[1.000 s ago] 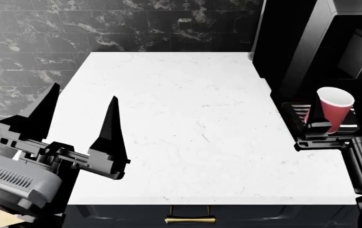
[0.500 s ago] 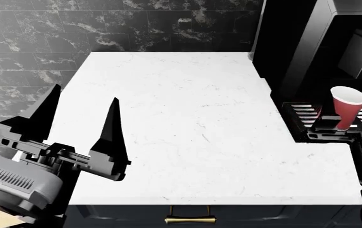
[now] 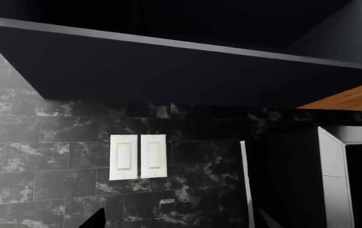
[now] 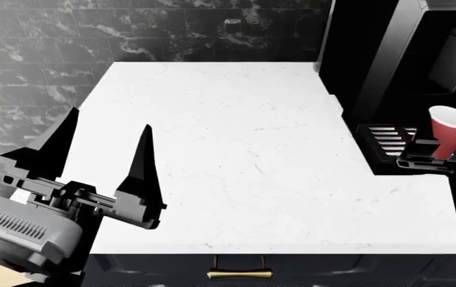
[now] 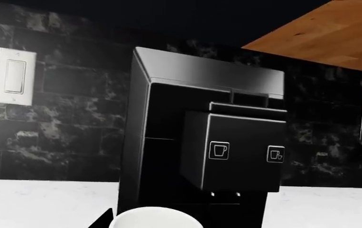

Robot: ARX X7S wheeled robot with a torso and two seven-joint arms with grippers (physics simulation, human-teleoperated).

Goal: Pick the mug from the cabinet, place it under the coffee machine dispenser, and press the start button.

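Kitchen surroundings around a white counter

A white marble-look countertop (image 4: 228, 155) is lying in front of a dark veined stone tile wall (image 4: 68, 36). A brass drawer handle (image 4: 239, 274) is showing on the dark cabinet front below it. Two white rocker wall switches (image 3: 137, 156) are sitting side by side on the tiles, under a dark overhead cabinet (image 3: 168, 61). An orange wooden panel (image 5: 332, 38) is showing beside it.

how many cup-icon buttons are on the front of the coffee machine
2. Both sit on the face of the coffee machine dispenser: one cup-icon button toward the switch-plate side, the other cup-icon button near the opposite edge. None seem hidden in the right wrist view.
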